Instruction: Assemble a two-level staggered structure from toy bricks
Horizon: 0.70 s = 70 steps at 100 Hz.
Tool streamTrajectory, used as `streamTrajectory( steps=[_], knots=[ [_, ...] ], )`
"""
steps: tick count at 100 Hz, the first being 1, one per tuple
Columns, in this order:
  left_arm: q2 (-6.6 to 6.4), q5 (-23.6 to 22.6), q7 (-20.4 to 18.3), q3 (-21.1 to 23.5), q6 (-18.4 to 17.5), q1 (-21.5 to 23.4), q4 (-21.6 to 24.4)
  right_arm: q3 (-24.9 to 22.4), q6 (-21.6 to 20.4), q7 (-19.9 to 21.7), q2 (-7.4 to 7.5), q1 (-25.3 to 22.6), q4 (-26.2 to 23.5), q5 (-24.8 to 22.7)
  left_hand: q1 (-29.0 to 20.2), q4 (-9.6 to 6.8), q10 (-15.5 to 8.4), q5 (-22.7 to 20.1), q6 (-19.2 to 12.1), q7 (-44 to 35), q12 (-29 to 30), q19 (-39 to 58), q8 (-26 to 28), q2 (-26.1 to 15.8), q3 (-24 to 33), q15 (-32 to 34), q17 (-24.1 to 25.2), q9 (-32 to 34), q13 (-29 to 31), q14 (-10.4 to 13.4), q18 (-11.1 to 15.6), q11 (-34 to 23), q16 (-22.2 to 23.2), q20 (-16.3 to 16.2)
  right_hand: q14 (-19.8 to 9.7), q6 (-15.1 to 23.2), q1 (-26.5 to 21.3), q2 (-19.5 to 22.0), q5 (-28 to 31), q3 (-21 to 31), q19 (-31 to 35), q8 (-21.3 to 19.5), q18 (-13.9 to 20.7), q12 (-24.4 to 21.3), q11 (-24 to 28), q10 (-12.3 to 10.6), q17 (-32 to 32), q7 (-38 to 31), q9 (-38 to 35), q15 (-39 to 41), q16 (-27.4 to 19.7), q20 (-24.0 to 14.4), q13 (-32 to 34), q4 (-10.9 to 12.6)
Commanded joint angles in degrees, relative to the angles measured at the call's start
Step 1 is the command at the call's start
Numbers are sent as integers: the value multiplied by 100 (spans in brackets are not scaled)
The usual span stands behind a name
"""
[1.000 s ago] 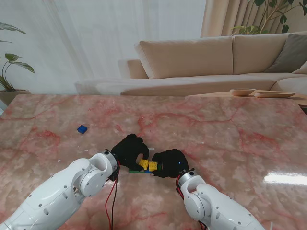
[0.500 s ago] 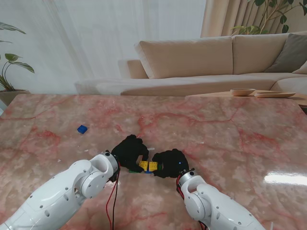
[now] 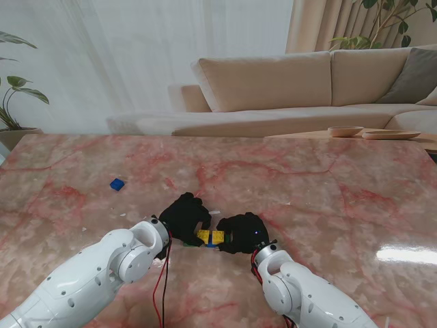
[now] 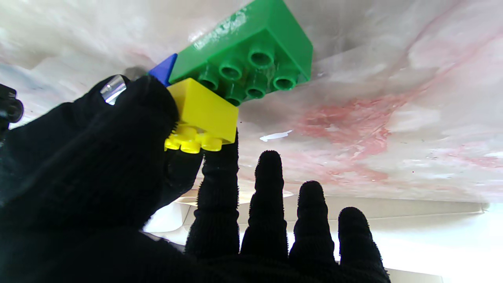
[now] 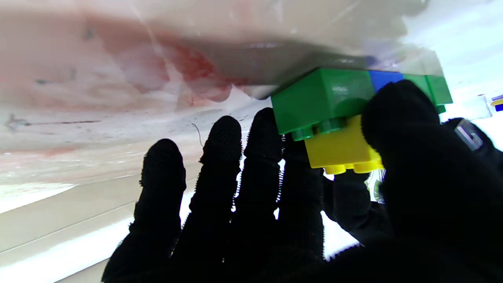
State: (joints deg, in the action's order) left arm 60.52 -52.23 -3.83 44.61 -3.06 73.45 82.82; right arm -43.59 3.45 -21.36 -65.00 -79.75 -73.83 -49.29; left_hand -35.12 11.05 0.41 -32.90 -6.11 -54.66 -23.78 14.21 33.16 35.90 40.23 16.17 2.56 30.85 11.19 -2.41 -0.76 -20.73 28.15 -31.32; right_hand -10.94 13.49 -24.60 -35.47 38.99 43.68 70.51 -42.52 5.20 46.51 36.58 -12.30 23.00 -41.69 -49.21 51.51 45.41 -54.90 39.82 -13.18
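I had both hands low over the stack, well in from the table's (image 3: 328, 178) near edge and about midway between its sides. The left hand (image 3: 183, 216) pinched a yellow brick (image 4: 202, 114) between thumb and index, its other fingers splayed; the right hand (image 3: 240, 232) pinched a second yellow (image 5: 340, 151) the same way. Both yellows sat on the green base (image 4: 243, 51), with a blue brick (image 5: 383, 78) in that bottom row. My worry was uneven pressing: one thumb pushing sideways could tip a half-seated yellow off its studs, or slide the whole base along the slick marble. A spare blue (image 3: 117, 183) lay toward the far left corner.
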Motion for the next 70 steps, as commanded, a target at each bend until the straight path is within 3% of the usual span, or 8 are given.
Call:
streamTrajectory(
  steps=[1,70],
  knots=[
    [17,12,32,-11,20,29,-41,8,3,87,-3,-50,37,14,-122,-98,-64,-419,-519,-585,-97,-20,313,-402,137,-176,74,153,154,-146,-45,8,-22,-72,-151,577,-319,36,176,243,151,-31,38,80,25,-144,-6,-412,-123,117,153,-145,117,-141],
    [76,179,294,6,-108,47,-175,53,17,83,-18,-33,39,45,-102,-88,-83,-394,-550,-614,-101,-38,382,-412,186,-175,78,142,161,-127,-33,5,-20,-77,-147,578,-323,33,189,247,153,-31,39,88,45,-138,-10,-424,-138,121,157,-154,121,-141]
  ],
)
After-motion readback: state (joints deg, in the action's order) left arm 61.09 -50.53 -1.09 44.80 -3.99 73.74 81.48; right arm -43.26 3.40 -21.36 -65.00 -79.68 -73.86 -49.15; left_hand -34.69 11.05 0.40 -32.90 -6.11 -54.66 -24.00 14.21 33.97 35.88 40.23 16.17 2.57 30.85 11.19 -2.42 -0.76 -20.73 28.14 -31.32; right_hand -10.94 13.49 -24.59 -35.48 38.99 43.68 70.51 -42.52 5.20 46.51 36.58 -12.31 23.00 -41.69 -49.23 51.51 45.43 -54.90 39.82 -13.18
